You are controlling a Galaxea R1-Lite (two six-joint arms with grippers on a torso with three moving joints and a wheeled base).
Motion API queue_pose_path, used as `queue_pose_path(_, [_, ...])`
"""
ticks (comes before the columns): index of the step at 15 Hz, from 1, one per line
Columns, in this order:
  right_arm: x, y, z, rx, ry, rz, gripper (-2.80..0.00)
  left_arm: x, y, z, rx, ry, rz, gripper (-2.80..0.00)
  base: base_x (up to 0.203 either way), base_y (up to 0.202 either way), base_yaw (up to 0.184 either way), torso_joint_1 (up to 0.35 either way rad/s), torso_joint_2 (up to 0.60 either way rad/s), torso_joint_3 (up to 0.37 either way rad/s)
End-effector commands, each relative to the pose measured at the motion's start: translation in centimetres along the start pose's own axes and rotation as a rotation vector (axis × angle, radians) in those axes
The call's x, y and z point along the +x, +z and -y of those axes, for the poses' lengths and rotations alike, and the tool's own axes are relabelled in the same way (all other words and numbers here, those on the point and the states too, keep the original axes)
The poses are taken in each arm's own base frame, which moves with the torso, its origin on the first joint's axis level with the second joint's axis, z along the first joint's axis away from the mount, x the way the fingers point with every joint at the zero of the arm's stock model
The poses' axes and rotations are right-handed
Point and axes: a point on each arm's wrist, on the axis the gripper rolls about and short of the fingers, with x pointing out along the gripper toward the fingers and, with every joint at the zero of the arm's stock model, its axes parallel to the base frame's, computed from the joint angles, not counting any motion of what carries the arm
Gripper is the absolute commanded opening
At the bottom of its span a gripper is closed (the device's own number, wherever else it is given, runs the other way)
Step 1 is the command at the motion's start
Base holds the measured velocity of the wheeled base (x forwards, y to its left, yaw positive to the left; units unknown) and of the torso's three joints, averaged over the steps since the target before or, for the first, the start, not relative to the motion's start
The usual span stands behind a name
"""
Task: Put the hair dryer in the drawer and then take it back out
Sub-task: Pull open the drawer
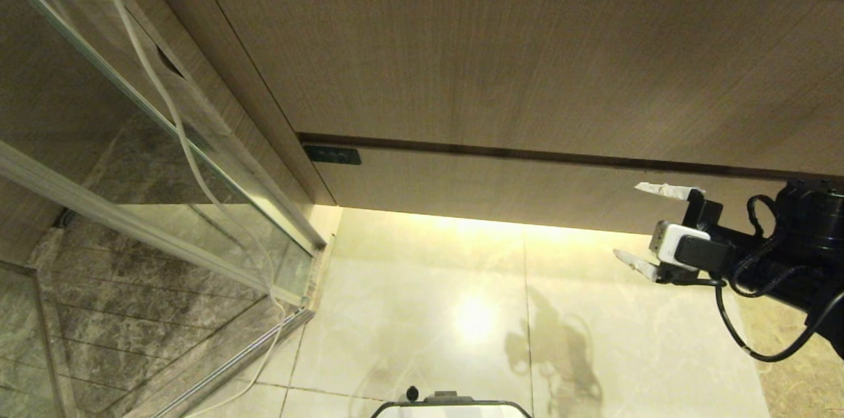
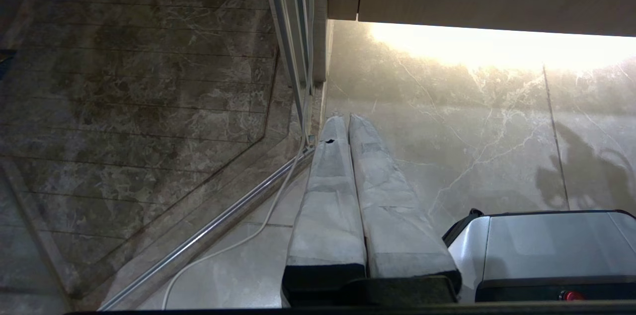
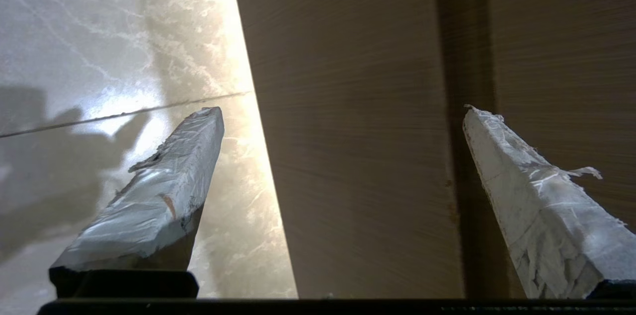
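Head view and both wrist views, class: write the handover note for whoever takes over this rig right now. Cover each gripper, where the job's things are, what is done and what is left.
Right gripper: open, empty, held in front of the closed drawer, near its right end.
Left gripper: shut, empty, parked low, pointing at the floor.
Drawer: the shallow labelled front under the taller panel; shut.
Hair dryer: not in any view; a white cord hangs at the left by the glass.
Done: cannot tell from these views whether the dryer has been in the drawer yet.
Left: locate the dryer first, probably by opening the drawer.
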Motion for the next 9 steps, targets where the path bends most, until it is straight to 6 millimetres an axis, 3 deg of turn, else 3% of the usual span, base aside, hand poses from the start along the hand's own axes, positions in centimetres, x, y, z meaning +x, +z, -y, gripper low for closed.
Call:
queue_pose_path(1, [1.3, -0.7, 0.4, -0.001, 0.005, -0.010, 0.00, 0.0, 0.0, 0.0, 0.000, 0.000, 0.000, -2.80, 0.000, 0.000, 0.000, 0.000, 0.00, 0.000])
queue_pose_path(9, [4.1, -2.4, 1.8, 0.010, -0.012, -0.073, 0.00, 0.0, 0.0, 0.0, 0.000, 0.000, 0.000, -2.80, 0.000, 0.000, 0.000, 0.000, 0.00, 0.000])
